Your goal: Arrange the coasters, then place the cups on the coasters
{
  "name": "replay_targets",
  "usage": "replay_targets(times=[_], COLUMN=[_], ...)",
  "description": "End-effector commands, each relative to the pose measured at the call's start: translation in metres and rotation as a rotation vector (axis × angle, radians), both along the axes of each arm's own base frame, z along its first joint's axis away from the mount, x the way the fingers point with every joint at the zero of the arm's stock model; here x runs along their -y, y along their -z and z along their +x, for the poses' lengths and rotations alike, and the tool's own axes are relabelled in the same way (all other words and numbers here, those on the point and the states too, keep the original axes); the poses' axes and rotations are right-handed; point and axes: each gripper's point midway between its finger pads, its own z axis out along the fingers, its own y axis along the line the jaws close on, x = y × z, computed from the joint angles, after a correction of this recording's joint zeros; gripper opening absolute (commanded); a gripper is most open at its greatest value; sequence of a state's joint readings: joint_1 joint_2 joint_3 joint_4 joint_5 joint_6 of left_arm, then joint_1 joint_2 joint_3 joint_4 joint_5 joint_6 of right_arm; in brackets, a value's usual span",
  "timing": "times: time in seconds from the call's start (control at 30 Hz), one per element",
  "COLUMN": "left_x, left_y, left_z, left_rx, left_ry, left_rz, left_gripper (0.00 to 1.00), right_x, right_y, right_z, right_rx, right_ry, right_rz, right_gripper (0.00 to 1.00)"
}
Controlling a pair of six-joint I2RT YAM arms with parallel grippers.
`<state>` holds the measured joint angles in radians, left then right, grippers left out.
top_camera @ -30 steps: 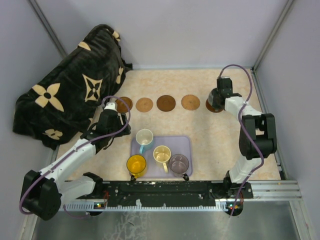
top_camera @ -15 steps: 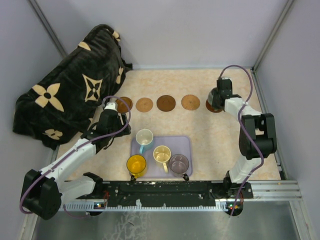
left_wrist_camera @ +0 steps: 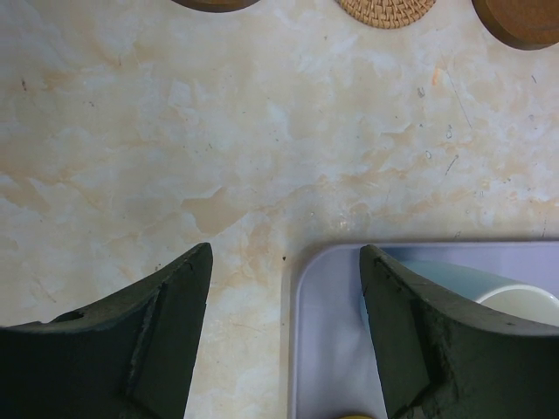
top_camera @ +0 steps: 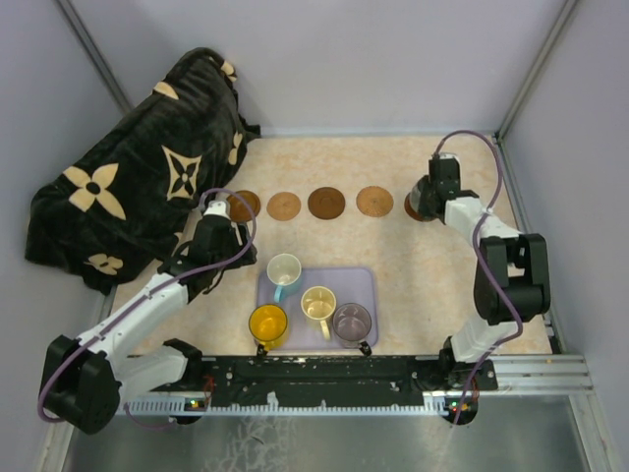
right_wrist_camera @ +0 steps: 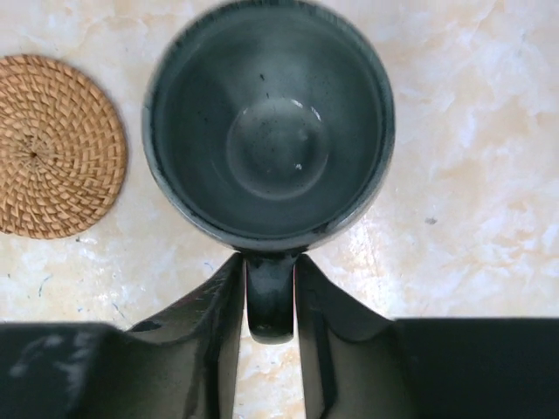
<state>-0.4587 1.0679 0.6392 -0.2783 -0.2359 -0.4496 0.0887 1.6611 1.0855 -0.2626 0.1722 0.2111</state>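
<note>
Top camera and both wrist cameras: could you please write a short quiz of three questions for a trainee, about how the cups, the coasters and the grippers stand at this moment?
1. True or false: the left gripper holds a cup.
2. The right gripper has its fingers on either side of which part of the grey-green cup? A: rim. B: handle. C: base.
3. Fill in the number: ___ coasters in the row lie bare, with no cup over them.

Key
1. False: it is open and empty, over the table beside the tray corner.
2. B.
3. Four.
</note>
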Motion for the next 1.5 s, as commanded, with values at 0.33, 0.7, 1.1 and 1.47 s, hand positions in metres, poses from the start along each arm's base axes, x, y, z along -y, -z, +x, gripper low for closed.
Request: replay_targets(times=[0.33,0.7,1.1,1.47], left_x=[-0.005,-0.005,-0.006,-0.005], left_y=[-0.015,-0.013,-0.010,-0.007], left_z=[-0.002,-0.003,-0.002,0.001], left_rx=[0.045,0.040,0.032,0.022], left_ry=[-0.022,-0.021,-0.024,-0.024], left_rz=[-0.012,-0.012,0.000,0.010], left_gripper=[0.75,0.75,0.74,0.74], right_x=[0.006,0.005,0.005,0.004], right_y=[-0.042,-0.027,-0.006,-0.002], right_z=[0.008,0.011,0.029,0.042], right_rx=[0.141,0.110,0.081,0.088], right_ry=[0.038,0.031,0.012,-0.011], right_rz=[0.008,0.010,-0.019,-0.032], right_gripper=[0.67,0.79,0.83,0.85])
